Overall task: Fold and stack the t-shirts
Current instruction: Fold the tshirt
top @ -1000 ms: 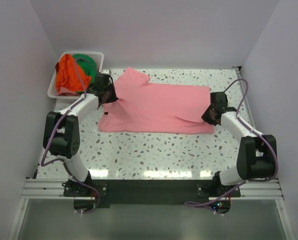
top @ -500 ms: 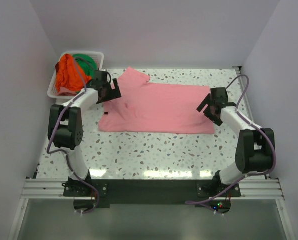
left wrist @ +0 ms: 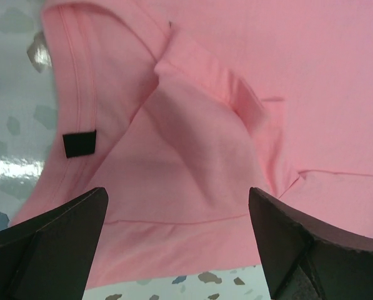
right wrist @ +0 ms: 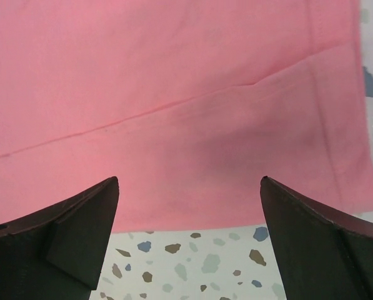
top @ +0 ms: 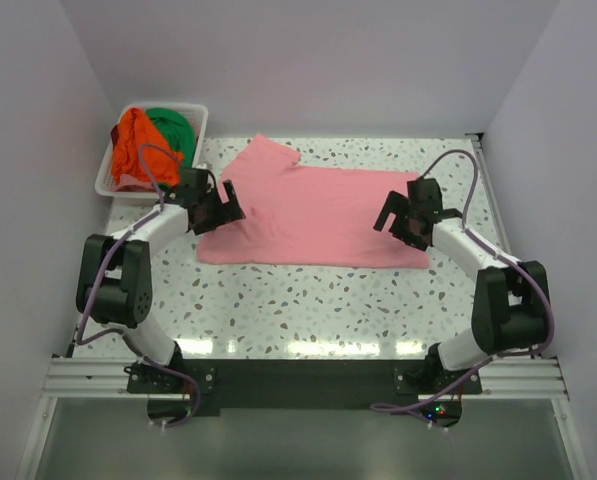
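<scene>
A pink t-shirt lies flat across the back half of the table, folded lengthwise, with one sleeve pointing to the back left. My left gripper hovers open over its collar end. In the left wrist view the neckband and a black label show between the spread fingers, which grip nothing. My right gripper is open above the hem end. In the right wrist view the near edge of the pink t-shirt and speckled table lie between its fingers. An orange t-shirt and a green t-shirt sit bunched in the basket.
The white slotted basket stands on the table's back left corner against the wall. White walls close in the back and both sides. The speckled tabletop stretches from the pink shirt to the arm bases.
Both grippers have gone from shut to open and let go of the pink t-shirt, which now lies flat. The left gripper shifted nearer; the right one shifted left over the hem.
</scene>
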Robot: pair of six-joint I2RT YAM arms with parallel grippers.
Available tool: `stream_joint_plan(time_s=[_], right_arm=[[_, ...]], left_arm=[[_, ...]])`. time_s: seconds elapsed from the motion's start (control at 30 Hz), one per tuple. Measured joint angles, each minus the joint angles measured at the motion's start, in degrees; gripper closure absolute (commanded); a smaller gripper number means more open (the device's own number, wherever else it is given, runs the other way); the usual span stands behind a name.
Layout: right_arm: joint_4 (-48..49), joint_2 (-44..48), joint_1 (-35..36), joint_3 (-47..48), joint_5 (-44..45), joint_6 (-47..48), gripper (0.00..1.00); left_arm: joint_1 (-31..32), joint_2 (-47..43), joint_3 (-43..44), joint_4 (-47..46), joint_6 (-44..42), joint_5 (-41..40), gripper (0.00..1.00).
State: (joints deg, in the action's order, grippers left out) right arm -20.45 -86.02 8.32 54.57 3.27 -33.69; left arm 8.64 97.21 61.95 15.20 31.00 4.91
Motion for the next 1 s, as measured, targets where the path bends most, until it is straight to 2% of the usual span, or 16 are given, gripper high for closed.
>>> stream_joint_plan(time_s=[0.27,0.43,0.7,0.83,1.0], right_arm=[[1.29,-8.48,2.71,-0.13,-3.78,1.81,0.01],[3.85,-8.11,2.71,-1.79,-4.50,2.03,0.01],[5.31,2.62,3.48,-12.94,-4.52,1.09,0.02],[3.65,10.16,4.04,-18.88,-4.57,-0.39,0.02],[-4.07,18.78,4.15,-22.86,-4.61,-2.38,0.01]], left_arm=[[0.00,-1.11,-8.37,-2.69,1.88,3.04,0.00],[0.00,-3.17,-12.26,-7.13,2.34,3.34,0.00],[0.11,-12.39,-22.10,-8.63,4.09,1.99,0.00],[0.15,-18.88,-26.36,-4.20,7.93,-0.31,0.00],[0.76,-28.94,-32.04,3.08,11.91,-2.80,0.00]])
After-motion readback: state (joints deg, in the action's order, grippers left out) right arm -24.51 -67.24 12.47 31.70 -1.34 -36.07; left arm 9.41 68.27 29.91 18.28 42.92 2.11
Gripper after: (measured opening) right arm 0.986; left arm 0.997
